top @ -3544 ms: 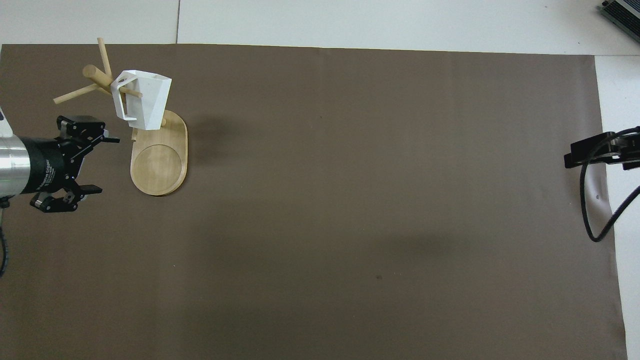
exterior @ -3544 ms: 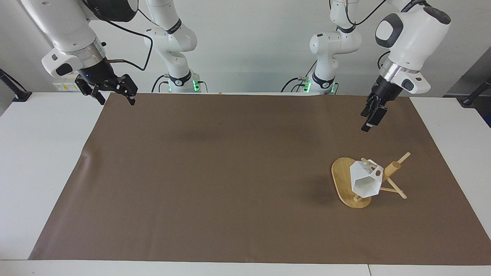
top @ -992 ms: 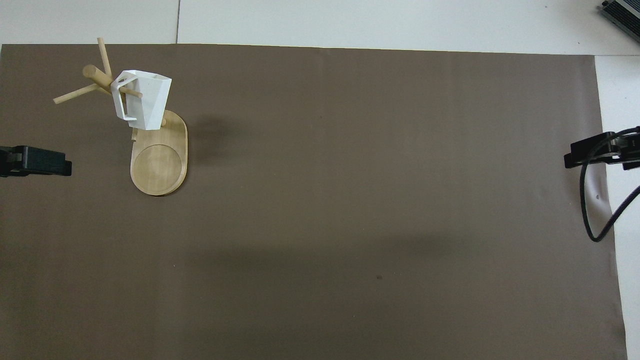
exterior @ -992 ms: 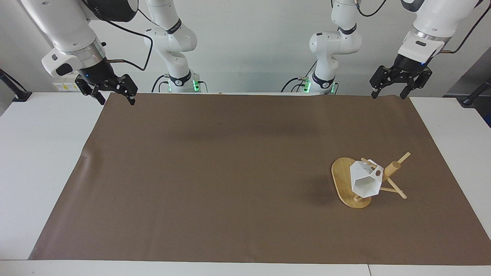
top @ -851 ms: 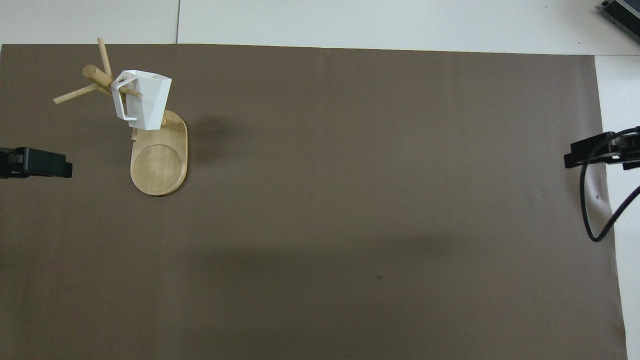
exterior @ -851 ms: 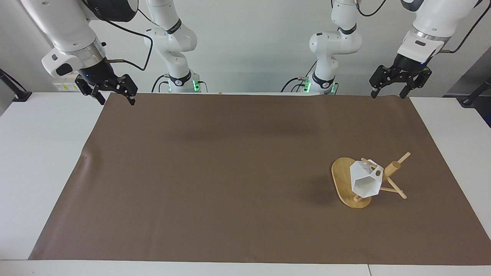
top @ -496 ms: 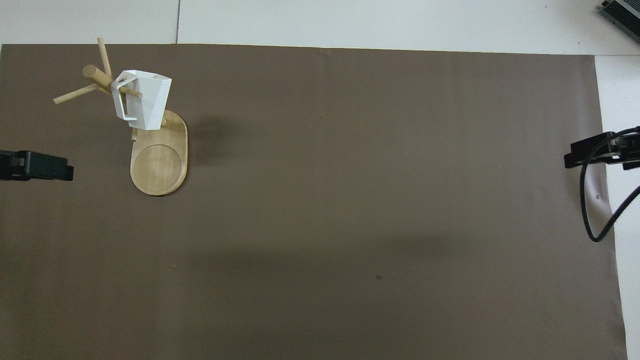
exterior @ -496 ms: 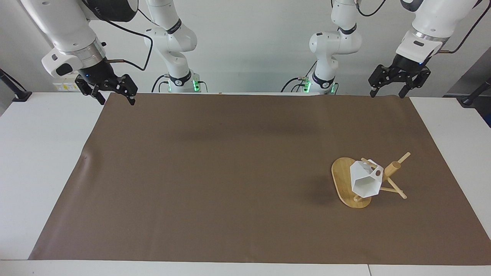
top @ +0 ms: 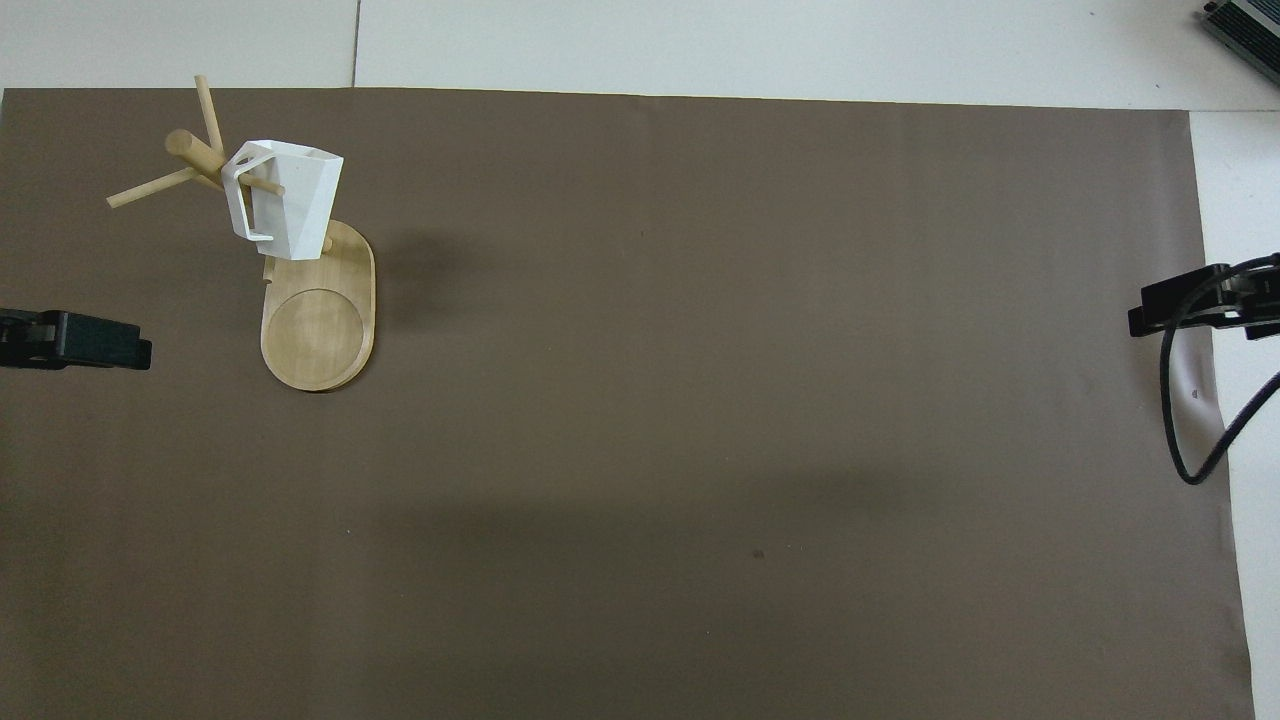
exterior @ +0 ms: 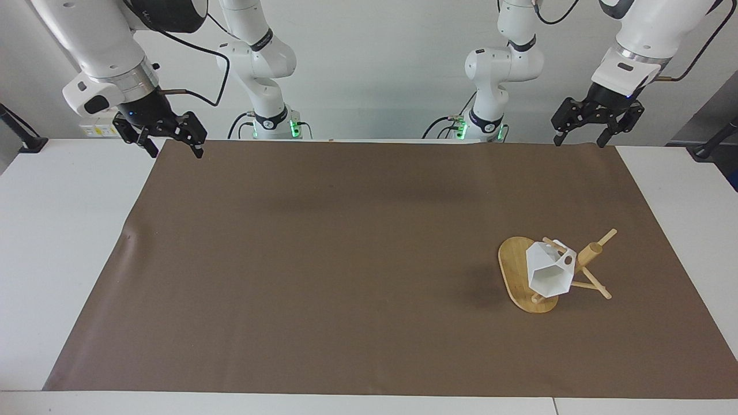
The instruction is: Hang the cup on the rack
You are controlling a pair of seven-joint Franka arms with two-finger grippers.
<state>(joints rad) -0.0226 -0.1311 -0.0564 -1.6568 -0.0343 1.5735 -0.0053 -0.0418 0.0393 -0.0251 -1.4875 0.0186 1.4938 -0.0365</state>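
Fingers of the left gripper (exterior: 577,142) are spread wide and hold nothing; it hangs in the air over the robots' edge of the brown mat (exterior: 346,259), toward the left arm's end of the table (exterior: 63,242). In the overhead view only one dark fingertip (top: 95,342) of it shows at the frame's edge. The right gripper (exterior: 170,152) is likewise parted and empty, raised over the mat's corner at the right arm's end, where that arm waits.

On the mat, toward the left arm's end, stands the bamboo mug rack (exterior: 516,274) on its flat oval base. The white faceted cup (exterior: 548,272) hangs from one of the thin pegs (top: 262,186), which passes through the hole of its blocky handle; its mouth tips toward the facing camera. The cup hangs above the base, and neither gripper touches it; both are well apart from the rack.
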